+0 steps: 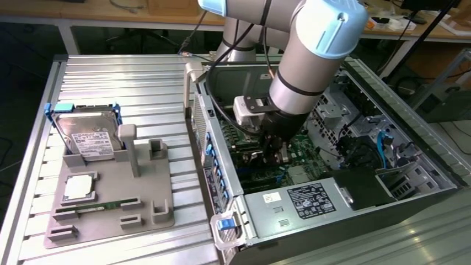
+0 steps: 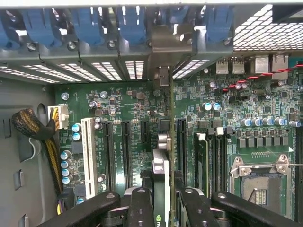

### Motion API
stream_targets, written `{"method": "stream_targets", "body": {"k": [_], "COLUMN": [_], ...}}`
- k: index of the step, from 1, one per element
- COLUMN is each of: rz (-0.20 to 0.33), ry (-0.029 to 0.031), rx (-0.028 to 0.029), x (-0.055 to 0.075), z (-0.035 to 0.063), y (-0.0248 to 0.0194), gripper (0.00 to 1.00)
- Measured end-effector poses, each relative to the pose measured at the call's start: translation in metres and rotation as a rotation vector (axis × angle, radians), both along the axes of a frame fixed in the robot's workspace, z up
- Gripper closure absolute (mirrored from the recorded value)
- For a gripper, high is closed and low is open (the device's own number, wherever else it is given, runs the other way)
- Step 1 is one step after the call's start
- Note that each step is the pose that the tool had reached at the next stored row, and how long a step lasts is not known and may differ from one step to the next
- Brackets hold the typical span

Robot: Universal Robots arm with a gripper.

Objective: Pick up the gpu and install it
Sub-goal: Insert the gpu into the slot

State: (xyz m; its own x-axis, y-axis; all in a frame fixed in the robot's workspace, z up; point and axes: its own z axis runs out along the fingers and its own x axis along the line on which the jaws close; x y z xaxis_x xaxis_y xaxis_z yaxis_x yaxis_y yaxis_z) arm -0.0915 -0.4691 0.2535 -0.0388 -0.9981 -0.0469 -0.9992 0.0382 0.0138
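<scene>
- Two stages make up this job, and we judge the first, the pick-up, done. The fingers pinch the gpu from both sides, and the card stands edge-on between them.
- We see the gripper down inside the open computer case. The case lies on its side on the bench, toward the exterior view's right edge.
- In the wrist view the gpu runs across the motherboard, in line with the long black expansion slots just beside it. Its silver end bracket sits at the rear wall of the case, among the blue slot clips.
- We cannot tell whether the card's lower edge is in its slot or just above it, because the card hides that edge.
- So we rate the install as lined up but not shown finished. The fingers have not let go, and nothing shows the bracket locked in.
- Near the bench's edge at the exterior view's left, a grey holder carries the hard drive, the processor and the memory stick, all well apart from the gripper.
</scene>
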Motion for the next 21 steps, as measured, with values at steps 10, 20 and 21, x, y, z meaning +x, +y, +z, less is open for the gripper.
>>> {"method": "stream_targets", "body": {"k": [10, 20, 21], "rz": [0.000, 0.000, 0.000], "ry": [0.0005, 0.0002, 0.0002], "rx": [0.0008, 0.0076, 0.0076], "x": [0.000, 0.000, 0.000], "z": [-0.0095, -0.0024, -0.0024], "y": [0.0008, 0.0009, 0.0009], "gripper": [0.73, 0.73, 0.73]}}
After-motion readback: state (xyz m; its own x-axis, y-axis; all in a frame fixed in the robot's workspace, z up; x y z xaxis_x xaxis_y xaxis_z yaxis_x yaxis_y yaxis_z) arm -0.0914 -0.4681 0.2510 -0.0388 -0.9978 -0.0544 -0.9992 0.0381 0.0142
